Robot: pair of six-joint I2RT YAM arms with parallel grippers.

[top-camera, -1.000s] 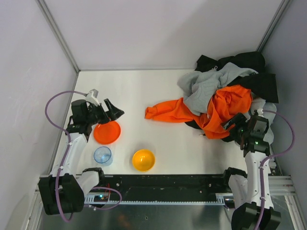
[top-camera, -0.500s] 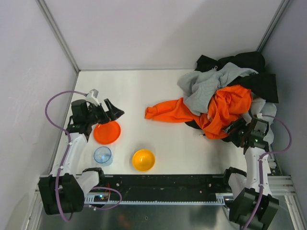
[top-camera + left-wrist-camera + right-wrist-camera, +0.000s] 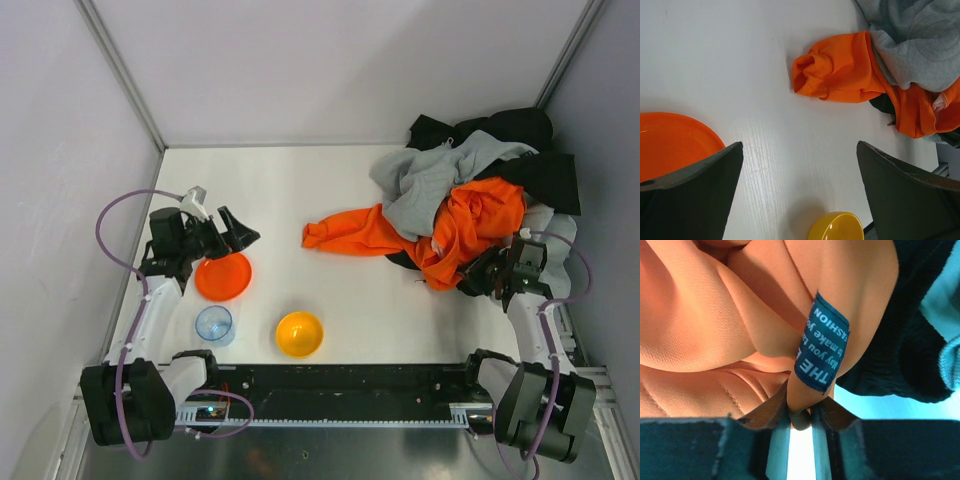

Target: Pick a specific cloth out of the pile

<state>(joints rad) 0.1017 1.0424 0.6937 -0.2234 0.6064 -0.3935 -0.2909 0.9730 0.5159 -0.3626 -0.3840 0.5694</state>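
While the left gripper (image 3: 240,232) hangs where it was a second ago, jaws spread wide over bare bench (image 3: 300,190) just beyond the orange plate (image 3: 223,276), the right arm has changed. Its right gripper (image 3: 470,283) has slid a little left and nearer along the front edge of the pile (image 3: 470,165), and its forearm now leans further to the right. In the right wrist view the jaws stand almost together, pinching a fold of the orange garment (image 3: 715,315) just below a dark printed label (image 3: 822,342); black knit lies right beside it. The black cloth (image 3: 400,259) shows at the back and right of the pile, and as a dark edge poking out from under the near hem of the orange garment, right up to the right gripper. Nothing in the pile has visibly shifted. A yellow bowl (image 3: 299,333) and a clear blue bowl (image 3: 214,324) sit near the front of the bench.
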